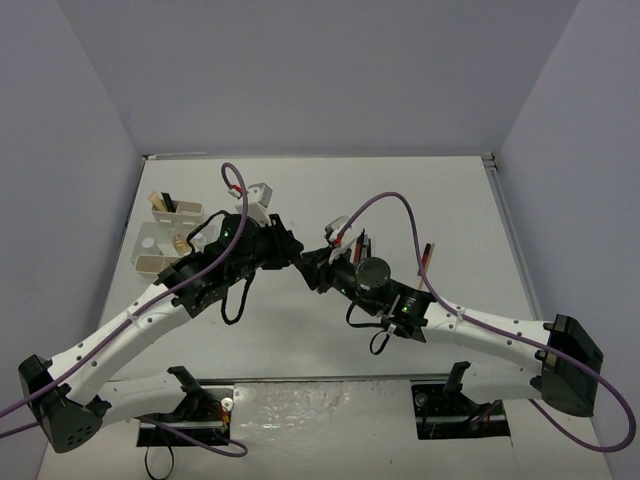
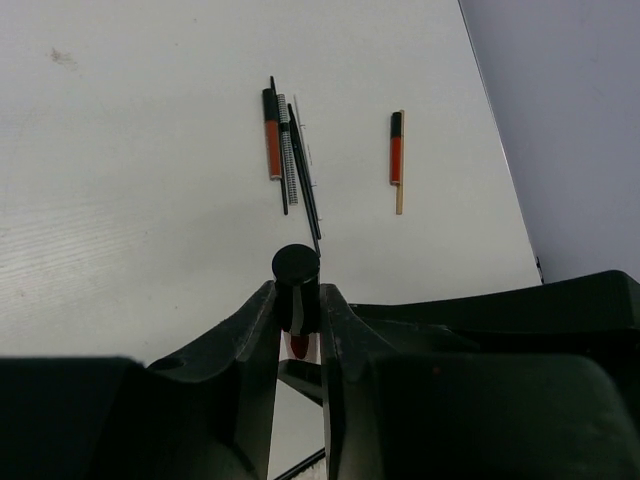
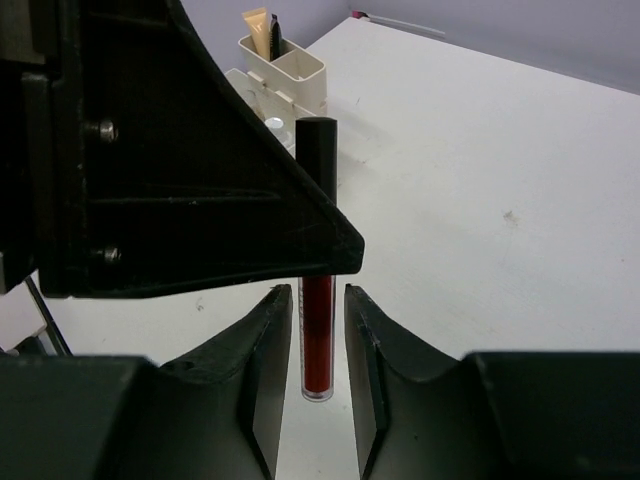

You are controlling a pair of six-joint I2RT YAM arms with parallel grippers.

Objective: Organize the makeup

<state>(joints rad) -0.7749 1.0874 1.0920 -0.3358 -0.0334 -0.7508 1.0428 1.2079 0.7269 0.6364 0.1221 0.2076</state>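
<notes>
Two grippers hung over the middle of a white table point(image 1: 420, 200) with pale grey walls point(image 1: 300, 70) on three sides. The left gripper point(image 2: 298, 300) pinched a red lip-gloss tube point(image 2: 296, 265) below its black cap; the right gripper point(image 3: 318, 300) stood narrowly parted around its red end.

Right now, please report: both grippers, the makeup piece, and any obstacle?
Left gripper shut on red gloss tube, upright. Right gripper loose around its lower end, slim gaps. Other pencils lie on table, apart from both.
</notes>
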